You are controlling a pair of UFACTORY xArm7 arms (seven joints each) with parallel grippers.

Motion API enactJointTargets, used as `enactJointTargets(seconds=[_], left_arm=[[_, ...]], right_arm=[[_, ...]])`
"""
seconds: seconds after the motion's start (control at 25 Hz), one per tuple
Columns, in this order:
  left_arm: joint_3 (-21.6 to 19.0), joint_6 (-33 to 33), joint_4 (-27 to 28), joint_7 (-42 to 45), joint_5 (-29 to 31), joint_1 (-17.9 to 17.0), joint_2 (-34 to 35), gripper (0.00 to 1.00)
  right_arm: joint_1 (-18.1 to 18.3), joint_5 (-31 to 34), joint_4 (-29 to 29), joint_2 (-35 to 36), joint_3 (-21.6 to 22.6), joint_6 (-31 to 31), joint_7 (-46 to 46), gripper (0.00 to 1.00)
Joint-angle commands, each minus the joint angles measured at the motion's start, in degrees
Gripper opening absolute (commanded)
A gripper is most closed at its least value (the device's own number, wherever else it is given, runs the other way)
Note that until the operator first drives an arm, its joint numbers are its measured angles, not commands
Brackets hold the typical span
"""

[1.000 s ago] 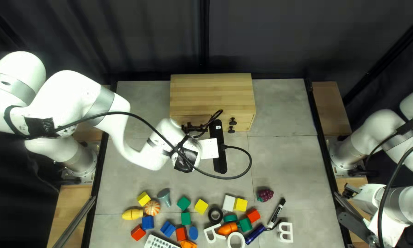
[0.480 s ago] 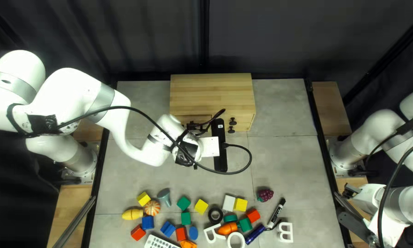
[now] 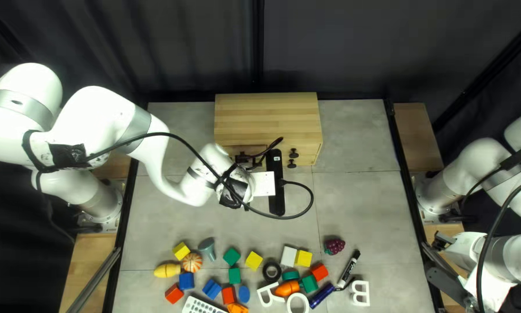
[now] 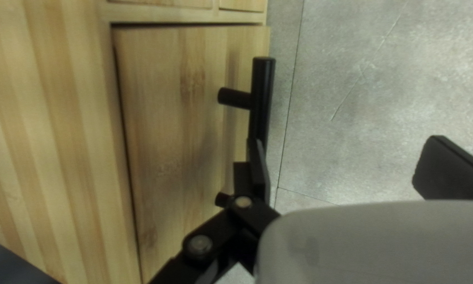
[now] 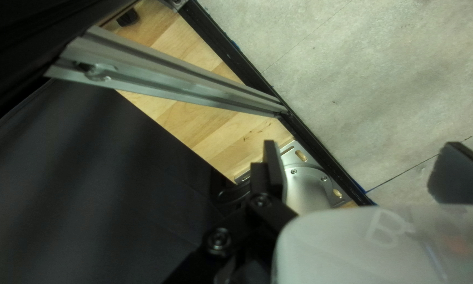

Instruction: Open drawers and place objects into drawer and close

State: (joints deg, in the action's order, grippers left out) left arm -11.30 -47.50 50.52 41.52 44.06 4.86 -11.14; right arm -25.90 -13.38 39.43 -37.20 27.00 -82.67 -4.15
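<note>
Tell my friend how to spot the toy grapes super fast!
Start at the big wooden drawer box at the table's far edge, then come toward the near edge, where the toys are. Just right of the yellow block in the top left view, the toy grapes lie beyond the black-and-white marker. They're dark purple and bumpy, while those two neighbours are smooth.

Beside the left gripper (image 3: 247,162) are one cabinet (image 3: 266,119), two knobs (image 3: 294,153) and one bar handle (image 4: 261,97). Well apart from it lie three yellow blocks (image 3: 254,260), three red blocks (image 3: 174,294), three white letters (image 3: 362,284), two markers (image 3: 347,271), one remote (image 3: 201,307), one pumpkin (image 3: 192,262), one carrot (image 3: 287,288), one grape bunch (image 3: 334,246).
</note>
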Motion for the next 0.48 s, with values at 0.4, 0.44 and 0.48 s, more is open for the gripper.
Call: enactJointTargets(seconds=[0.4,0.44,0.48], left_arm=[[0.5,0.5,-0.5,1.1,1.4,0.1,-0.2,1.00],[0.5,0.6,-0.6,1.1,1.4,0.1,-0.2,1.00],[0.5,0.7,-0.7,1.2,1.5,0.2,-0.2,1.00]], right_arm=[[0.0,0.0,0.0,0.0,0.0,0.0,0.0,1.00],[0.0,0.0,0.0,0.0,0.0,0.0,0.0,1.00],[0.0,0.0,0.0,0.0,0.0,0.0,0.0,1.00]])
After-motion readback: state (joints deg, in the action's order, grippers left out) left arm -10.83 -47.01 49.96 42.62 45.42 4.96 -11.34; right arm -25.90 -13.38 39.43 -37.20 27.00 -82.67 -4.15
